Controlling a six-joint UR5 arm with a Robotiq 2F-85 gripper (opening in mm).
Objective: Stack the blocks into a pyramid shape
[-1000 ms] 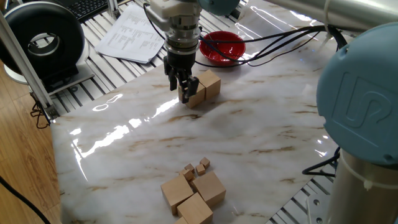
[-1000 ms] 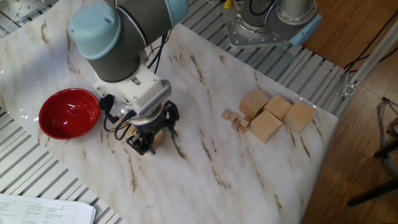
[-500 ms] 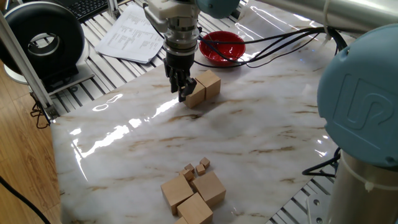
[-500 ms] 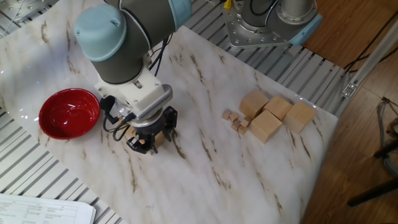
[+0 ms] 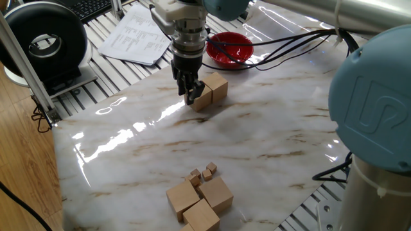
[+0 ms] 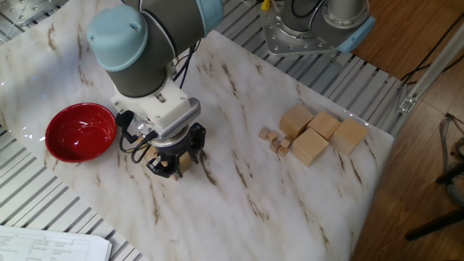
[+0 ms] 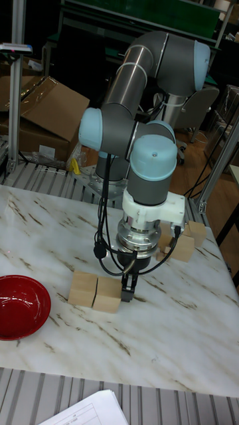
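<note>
1. Position: the two-finger gripper point(image 5: 189, 97) is hanging upright at the outer end of a pair of large light-tan wooden blocks point(image 5: 210, 92). Its tips are low, at that end face of the nearer block point(image 7: 107, 295). Whether they are touching it cannot be told.
2. Gripper state: I can tell that the jaws are apart. Nothing is being carried.
3. Pair location: the two blocks are sitting flush side by side on the white marble-pattern table top point(image 5: 257, 141), near the glossy red bowl point(image 6: 80, 132).
4. Count, large blocks: two at the gripper, plus four in a loose cluster point(image 6: 322, 133) well apart near the table's edge. That is giving six, all in a single layer with nothing stacked.
5. Count, other: one red bowl and at least three tiny wooden cubes point(image 6: 274, 140) beside the cluster. Their exact number is too small to resolve.
6. Change: against one second ago, the gripper has barely moved and is still at the end of the nearer block. Against half a second ago it is showing no visible difference. All blocks are remaining where they were.
</note>
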